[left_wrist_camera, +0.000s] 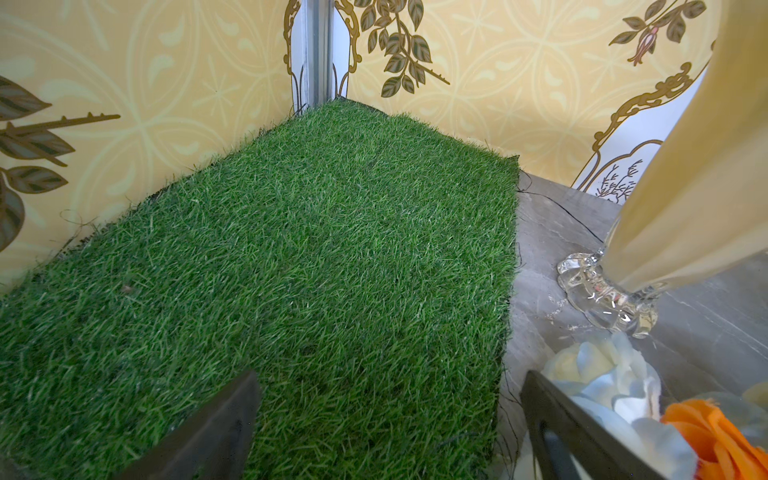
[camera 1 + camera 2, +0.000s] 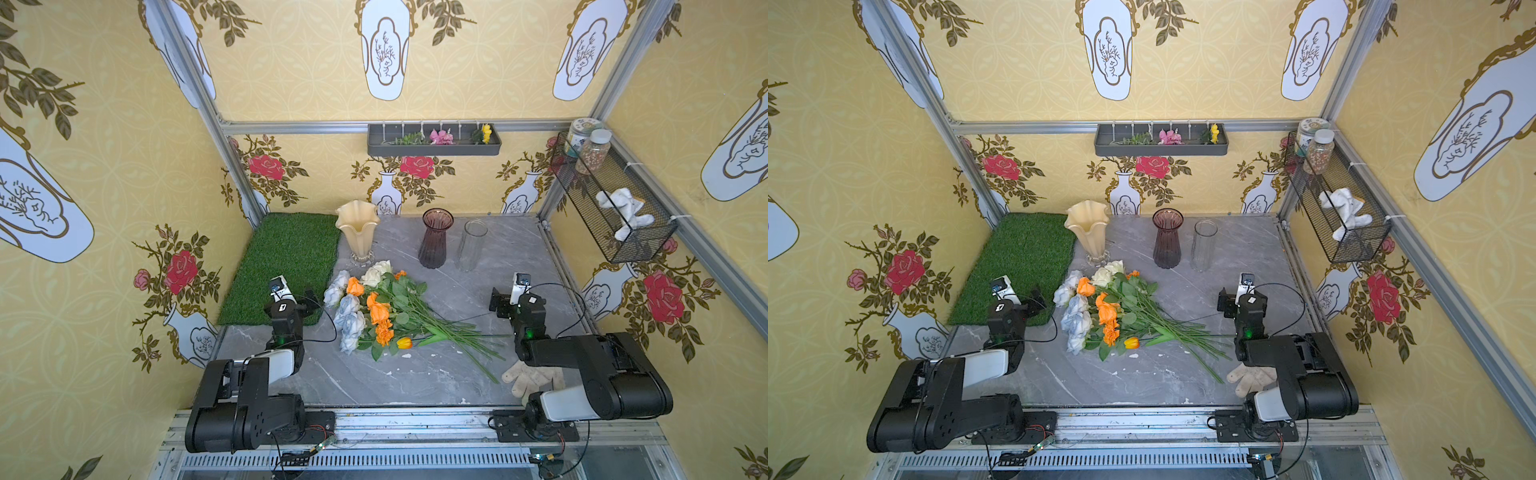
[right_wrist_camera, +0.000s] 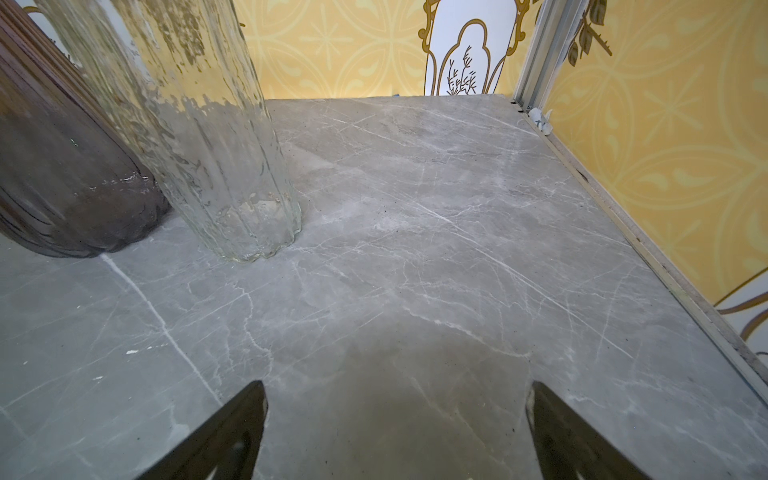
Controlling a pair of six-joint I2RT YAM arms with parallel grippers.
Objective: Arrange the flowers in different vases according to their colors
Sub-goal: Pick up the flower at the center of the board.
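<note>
The flowers [image 2: 374,307] [image 2: 1100,307] lie in one bundle on the grey marble table [image 2: 415,374], heads to the left and green stems fanned right. Orange, cream-white and pale blue-white blooms mix there, with a small yellow tulip [image 2: 404,343] at the front. Three vases stand upright behind them: cream-amber ruffled [image 2: 356,232] [image 1: 685,187], dark purple ribbed [image 2: 434,239] [image 3: 54,166] and clear cylinder [image 2: 471,245] [image 3: 208,145]. My left gripper [image 2: 299,299] [image 1: 390,378] is open over the turf edge, beside a pale rose [image 1: 602,374]. My right gripper [image 2: 509,297] [image 3: 397,384] hangs open over bare marble.
A green turf mat [image 2: 282,262] covers the back left corner. A beige glove [image 2: 528,376] lies under the right arm. A grey wall tray [image 2: 434,149] holds small sprigs. A black wire basket [image 2: 611,216] on the right wall holds jars and a white cloth.
</note>
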